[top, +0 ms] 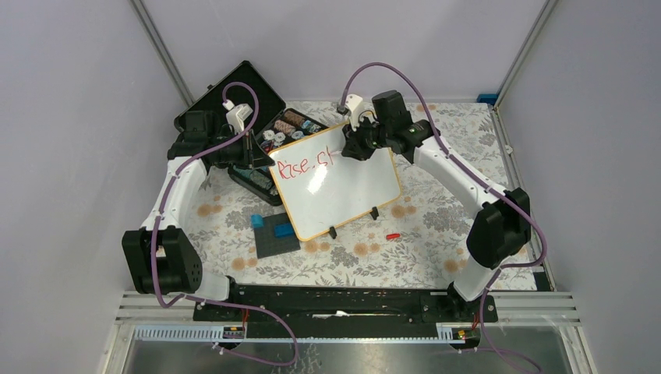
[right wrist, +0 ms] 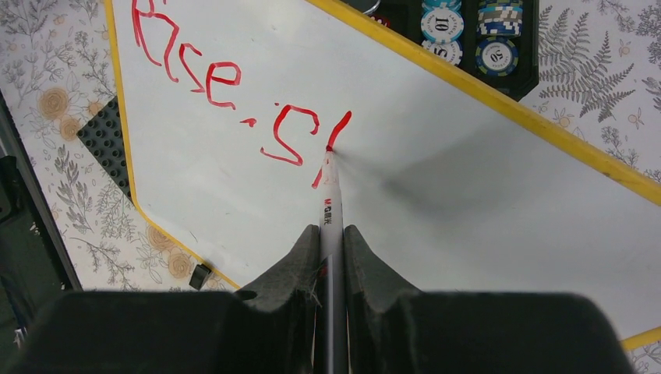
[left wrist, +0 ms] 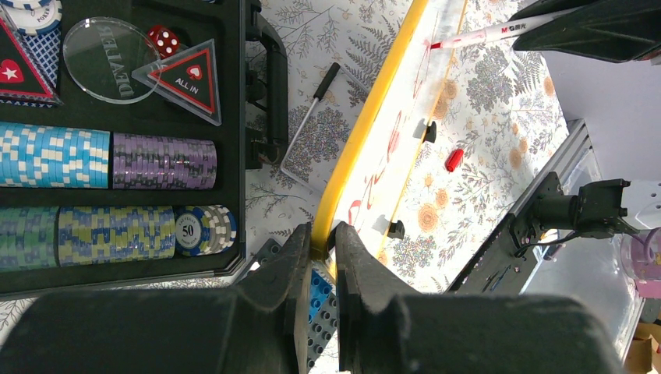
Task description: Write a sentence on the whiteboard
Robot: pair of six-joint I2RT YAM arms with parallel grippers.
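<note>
Pen on the board, mid-word.
My right gripper is clamped on the marker, its red tip touching the whiteboard at a fresh stroke; the sentence reads "Rise. S" plus that stroke. My left gripper pinches the board's yellow edge. The board stands tilted mid-table, beside the poker chip case.

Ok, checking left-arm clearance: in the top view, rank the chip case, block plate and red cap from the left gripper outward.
1. Chip case, right beside the left gripper.
2. Block plate, toward the arm bases.
3. Red cap, farther right, before the board.
</note>
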